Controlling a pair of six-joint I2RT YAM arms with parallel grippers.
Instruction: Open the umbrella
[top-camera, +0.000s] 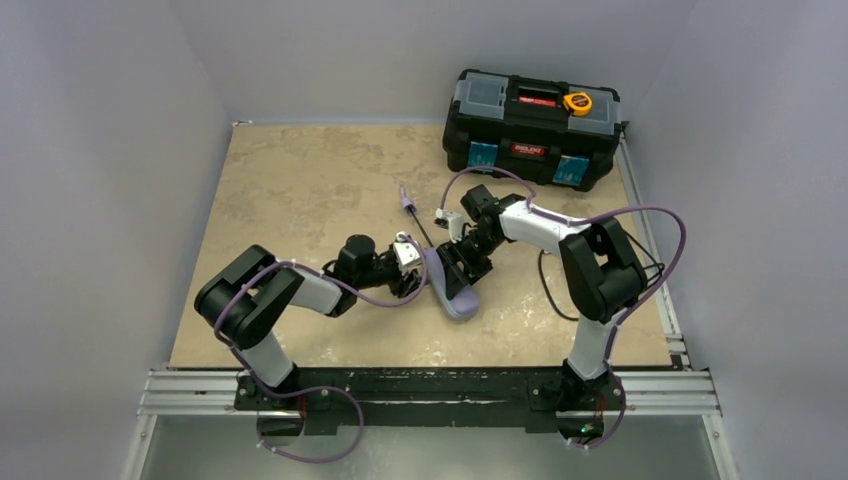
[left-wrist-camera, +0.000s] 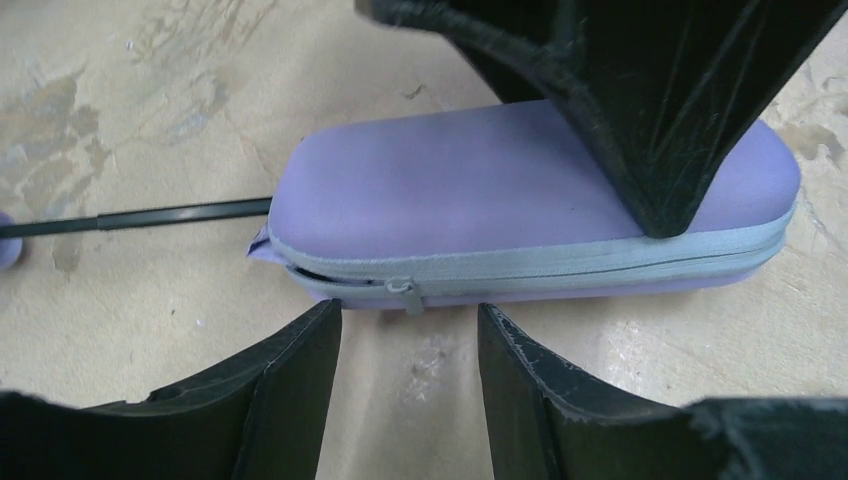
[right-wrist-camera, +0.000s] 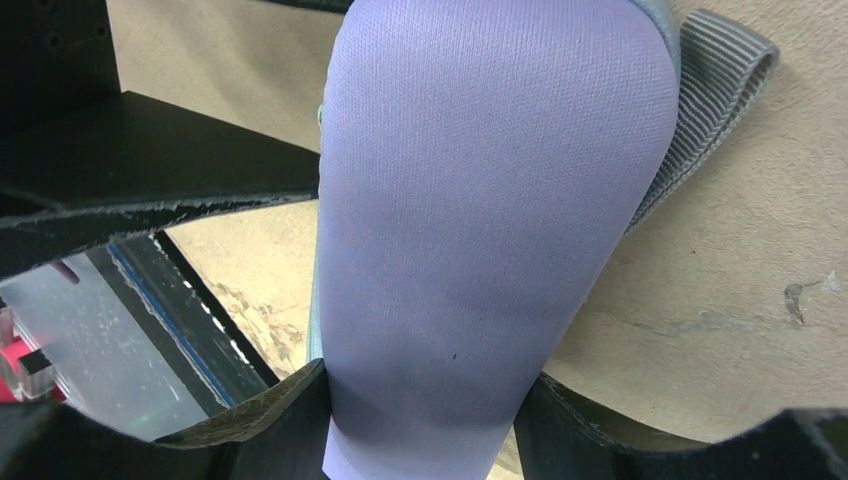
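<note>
The pale lavender hard case (top-camera: 458, 292) lies on the table, zipped almost fully. The umbrella's thin dark shaft (top-camera: 420, 228) sticks out of its far end, ending in the small lavender knob handle (top-camera: 406, 203); its fabric is hidden inside. In the left wrist view the shaft (left-wrist-camera: 180, 215) leaves the case (left-wrist-camera: 480, 190) at a gap in the zip, near the zip pull (left-wrist-camera: 405, 293). My left gripper (left-wrist-camera: 408, 318) is open and empty just in front of that pull. My right gripper (right-wrist-camera: 425, 400) is shut on the case (right-wrist-camera: 480, 200), one finger on each side.
A black toolbox (top-camera: 530, 125) with a yellow tape measure (top-camera: 577, 101) on its lid stands at the back right. A grey strap loop (right-wrist-camera: 700, 110) lies at the case's end. White walls enclose the table.
</note>
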